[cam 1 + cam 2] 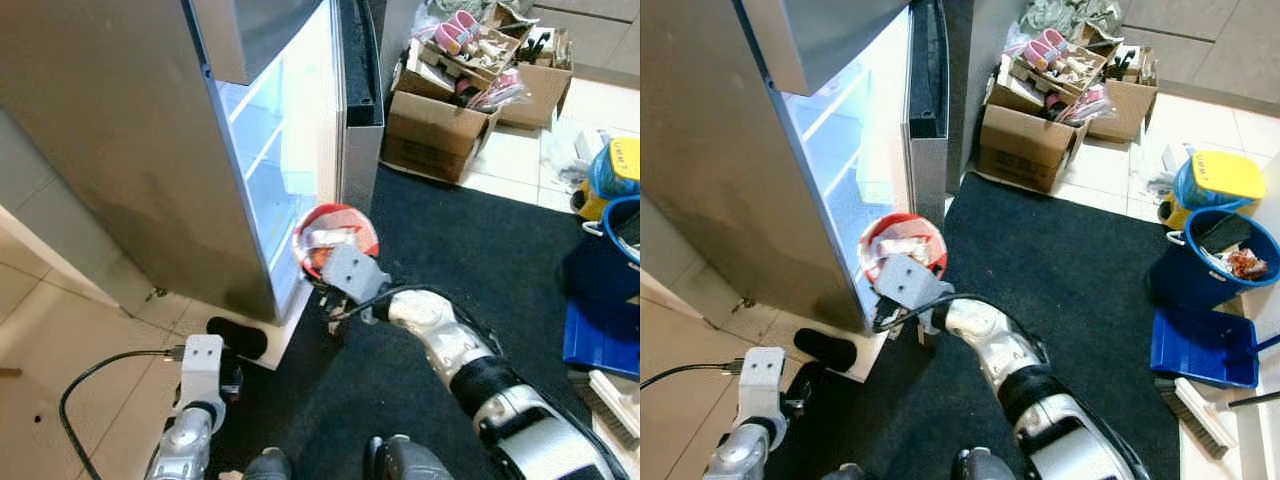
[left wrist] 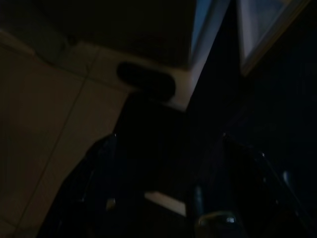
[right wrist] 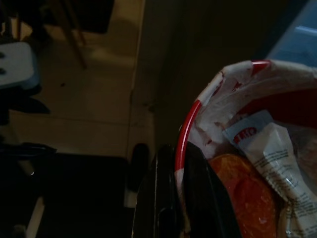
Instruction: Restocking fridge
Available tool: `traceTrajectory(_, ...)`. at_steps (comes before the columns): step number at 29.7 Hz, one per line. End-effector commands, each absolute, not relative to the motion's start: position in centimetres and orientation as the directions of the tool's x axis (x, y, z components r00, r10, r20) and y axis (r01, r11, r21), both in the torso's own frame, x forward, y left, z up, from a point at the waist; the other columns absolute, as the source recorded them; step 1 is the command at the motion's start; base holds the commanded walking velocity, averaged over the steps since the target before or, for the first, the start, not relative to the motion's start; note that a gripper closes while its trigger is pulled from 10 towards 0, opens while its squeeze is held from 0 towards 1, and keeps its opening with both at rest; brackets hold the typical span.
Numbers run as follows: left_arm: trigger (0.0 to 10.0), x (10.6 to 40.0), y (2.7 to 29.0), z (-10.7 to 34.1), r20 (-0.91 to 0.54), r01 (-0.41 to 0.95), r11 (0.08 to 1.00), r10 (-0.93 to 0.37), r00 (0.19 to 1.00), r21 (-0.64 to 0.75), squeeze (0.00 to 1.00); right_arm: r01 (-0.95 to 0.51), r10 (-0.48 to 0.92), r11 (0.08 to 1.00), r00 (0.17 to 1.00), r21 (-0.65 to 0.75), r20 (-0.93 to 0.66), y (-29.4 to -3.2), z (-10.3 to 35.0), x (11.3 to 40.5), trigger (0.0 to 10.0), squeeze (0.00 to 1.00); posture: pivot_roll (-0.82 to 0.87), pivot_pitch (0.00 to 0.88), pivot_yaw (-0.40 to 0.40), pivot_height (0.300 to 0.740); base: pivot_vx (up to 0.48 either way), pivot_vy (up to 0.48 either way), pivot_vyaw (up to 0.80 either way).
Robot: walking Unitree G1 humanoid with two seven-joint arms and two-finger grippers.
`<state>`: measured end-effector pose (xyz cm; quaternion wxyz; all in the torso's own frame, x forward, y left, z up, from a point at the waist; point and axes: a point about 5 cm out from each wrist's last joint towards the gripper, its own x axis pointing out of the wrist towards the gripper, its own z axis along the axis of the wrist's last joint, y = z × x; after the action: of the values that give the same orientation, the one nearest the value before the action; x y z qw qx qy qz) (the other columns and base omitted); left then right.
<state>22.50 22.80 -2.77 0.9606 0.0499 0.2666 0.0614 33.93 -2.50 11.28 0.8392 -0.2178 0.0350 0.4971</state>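
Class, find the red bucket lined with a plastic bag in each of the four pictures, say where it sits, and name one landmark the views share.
Left eye view: red bucket, centre, by the open fridge, held up by the right gripper.
Right eye view: left of centre, at the fridge opening.
Left wrist view: too dark to make it out.
Right wrist view: close up, the fingers pinching its rim.
Shared landmark: black mat.

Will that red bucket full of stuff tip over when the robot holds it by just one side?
Probably it leans a bit: the right gripper pinches only the rim of the red bucket, jaws either side. It looks stiff, since the rim keeps its round shape. The packets and orange items inside may slide if it tilts.
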Motion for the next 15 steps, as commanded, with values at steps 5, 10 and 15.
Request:
traceTrajectory(5,10.0,21.0,23.9,-3.4,-0.538,-0.129,0.981,0.188,0.822,0.146,0.00,-0.778,0.763,0.500,0.604,-0.379,-0.232,-3.0,13.5,36.1,10.0,0.00,0.06,0.229,-0.048,0.727,0.000,0.000,0.00)
traceTrajectory(10,10.0,20.9,23.9,-3.4,-0.535,-0.135,0.980,0.192,0.823,0.144,0.00,-0.632,0.604,0.620,0.763,-0.465,-0.231,-6.5,14.9,38.4,10.0,0.00,0.05,0.232,-0.049,0.727,0.000,0.000,0.00)
traceTrajectory(15,10.0,20.9,23.6,-3.2,-0.533,-0.133,0.981,0.188,0.825,0.139,0.00,-0.530,0.486,0.692,0.844,-0.490,-0.228,-10.0,15.6,39.5,10.0,0.00,0.04,0.232,-0.046,0.727,0.000,0.000,0.00)
